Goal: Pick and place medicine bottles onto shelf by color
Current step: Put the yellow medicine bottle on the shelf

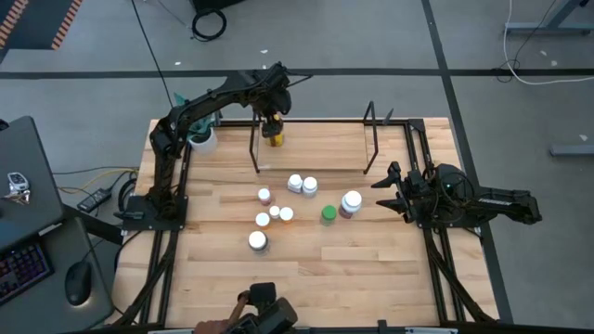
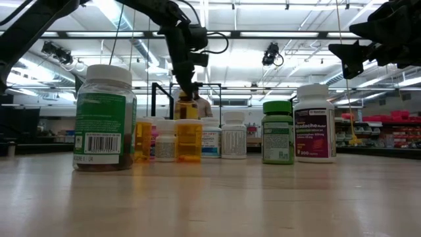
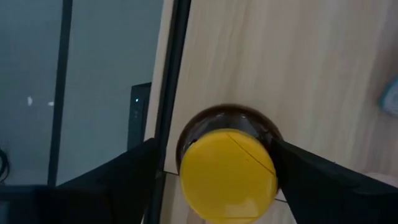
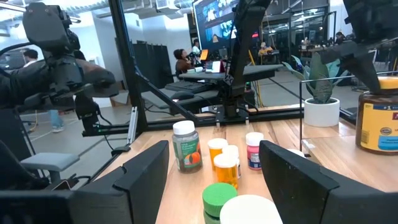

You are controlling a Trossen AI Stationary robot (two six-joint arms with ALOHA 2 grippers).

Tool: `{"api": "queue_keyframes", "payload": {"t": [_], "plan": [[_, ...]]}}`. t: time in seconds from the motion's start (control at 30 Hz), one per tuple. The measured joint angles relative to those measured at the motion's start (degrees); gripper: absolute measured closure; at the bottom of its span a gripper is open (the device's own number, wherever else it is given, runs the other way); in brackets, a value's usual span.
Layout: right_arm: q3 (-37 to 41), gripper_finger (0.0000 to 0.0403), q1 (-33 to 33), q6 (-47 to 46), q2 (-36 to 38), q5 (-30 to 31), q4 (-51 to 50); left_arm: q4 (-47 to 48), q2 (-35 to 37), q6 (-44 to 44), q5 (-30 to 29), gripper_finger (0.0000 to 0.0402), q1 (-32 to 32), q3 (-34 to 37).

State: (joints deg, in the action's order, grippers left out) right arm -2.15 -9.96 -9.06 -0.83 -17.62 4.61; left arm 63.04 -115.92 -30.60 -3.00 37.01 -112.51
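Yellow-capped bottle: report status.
Left end effector open around yellow-capped bottle, standing on shelf. Right end effector open, waiting beside table's bottles. Nothing blocking.

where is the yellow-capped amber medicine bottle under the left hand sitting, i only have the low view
Observer: From above, the yellow-capped amber medicine bottle stands upright at the left end of the low black metal shelf, with the left hand over it.
Operator: is it gripped
Observer: No. The left wrist view shows a gap between one finger and the yellow cap, so the hand is open.
Operator: where's the right hand
Observer: The right hand waits open at the table's right side, apart from the nearest white-capped bottle.
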Motion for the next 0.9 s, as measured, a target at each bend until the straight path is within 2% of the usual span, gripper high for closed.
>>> {"api": "queue_keyframes", "payload": {"t": [0.1,0.2,0.4,0.9], "plan": [[0.0,0.0146,0.0,0.0,0.01,0.02,0.02,-0.02,0.0,-1.21,-0.75,0.0088,0.0,0.0],[0.02,0.0146,0.0,0.0,-0.02,-0.01,-0.01,-0.35,0.0,-3.9,-4.41,0.0092,-0.26,0.02],[0.0,0.0146,0.0,0.0,0.01,0.02,0.01,-3.41,0.0,-7.51,-5.41,0.0101,-0.59,0.02],[0.0,0.0146,0.0,0.0,0.0,0.02,0.02,-8.62,1.23,-8.86,-9.39,0.0104,-2.0,0.04]]}}
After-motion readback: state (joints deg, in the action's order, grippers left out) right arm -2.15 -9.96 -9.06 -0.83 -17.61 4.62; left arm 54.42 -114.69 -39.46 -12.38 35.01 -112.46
